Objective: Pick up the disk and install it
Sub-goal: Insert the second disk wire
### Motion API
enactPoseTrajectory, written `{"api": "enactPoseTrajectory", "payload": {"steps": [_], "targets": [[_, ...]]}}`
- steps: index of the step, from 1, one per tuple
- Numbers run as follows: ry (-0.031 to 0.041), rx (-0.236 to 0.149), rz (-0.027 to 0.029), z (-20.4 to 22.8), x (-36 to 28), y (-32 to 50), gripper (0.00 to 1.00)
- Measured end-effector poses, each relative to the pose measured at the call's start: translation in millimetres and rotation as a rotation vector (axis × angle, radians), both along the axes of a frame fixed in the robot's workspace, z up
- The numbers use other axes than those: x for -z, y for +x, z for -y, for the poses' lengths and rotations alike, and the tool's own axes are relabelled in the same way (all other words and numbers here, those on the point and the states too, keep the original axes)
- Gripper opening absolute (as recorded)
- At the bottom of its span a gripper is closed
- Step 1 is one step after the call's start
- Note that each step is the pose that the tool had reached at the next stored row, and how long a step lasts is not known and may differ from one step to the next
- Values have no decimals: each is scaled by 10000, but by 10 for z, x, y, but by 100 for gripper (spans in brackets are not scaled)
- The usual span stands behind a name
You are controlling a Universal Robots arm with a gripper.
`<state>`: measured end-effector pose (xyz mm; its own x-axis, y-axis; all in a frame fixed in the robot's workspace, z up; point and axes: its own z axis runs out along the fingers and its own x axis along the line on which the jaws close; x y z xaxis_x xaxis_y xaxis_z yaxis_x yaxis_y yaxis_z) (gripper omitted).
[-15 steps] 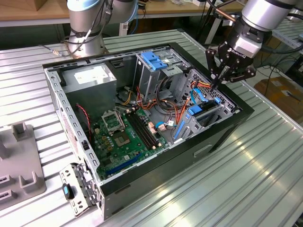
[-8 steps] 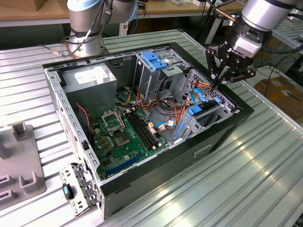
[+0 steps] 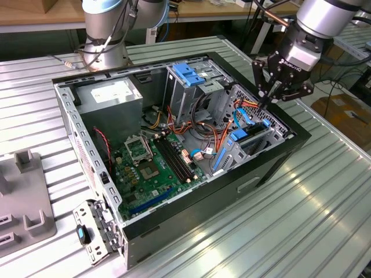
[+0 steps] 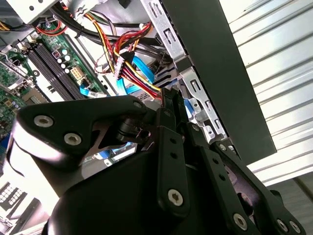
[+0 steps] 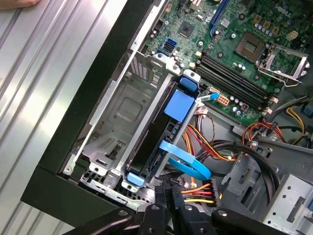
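— Under the open computer case (image 3: 272, 168): a ribbed, silvery metal table (image 3: 301, 220). Grey fixture block (image 3: 23, 202) at the exterior view's left, wooden bench (image 3: 35, 14) and the arm's base (image 3: 104, 40) behind, a cardboard box (image 3: 348, 113) on the floor at the right.

— And the disk (image 3: 243, 139)?

— Standing on edge in its blue frame, in the bay at the case's corner, just beside the black wall. Plainest in the first wrist view (image 5: 155, 138), with a blue ribbon cable (image 5: 188, 164) close by.

— The tool (image 3: 262, 104)?

— Poised over that same corner, tips closed on the red, yellow and black cable bundle (image 4: 134, 73). Shut tips seen in both wrist views (image 4: 171, 95) (image 5: 168, 193). Gripping the wires.

— Anything else?

— Green motherboard (image 3: 156, 165) lying flat in the case.
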<state>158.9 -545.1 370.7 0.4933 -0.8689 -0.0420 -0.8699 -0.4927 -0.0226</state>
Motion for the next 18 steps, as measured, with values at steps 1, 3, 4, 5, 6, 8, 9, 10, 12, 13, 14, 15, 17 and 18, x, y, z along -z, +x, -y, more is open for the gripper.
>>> {"api": "enactPoseTrajectory", "payload": {"steps": [1,3,4,5,6,8,9,10,12,13,14,15,17,18], "targets": [[1,1,0,9,0,0,16],[1,0,0,27,0,0,16],[1,0,0,39,0,0,16],[0,0,0,58,0,0,16],[3,1,0,111,0,-4,16],[5,1,1,171,1,-27,16],[7,7,1,172,4,-35,16],[4,132,1,172,10,-38,16],[3,550,1,173,21,-39,16],[5,697,1,173,25,-39,16],[4,834,1,173,28,-39,16],[4,1142,1,173,32,-39,16],[4,1278,1,173,34,-39,16],[5,1279,1,173,34,-39,16]]}}
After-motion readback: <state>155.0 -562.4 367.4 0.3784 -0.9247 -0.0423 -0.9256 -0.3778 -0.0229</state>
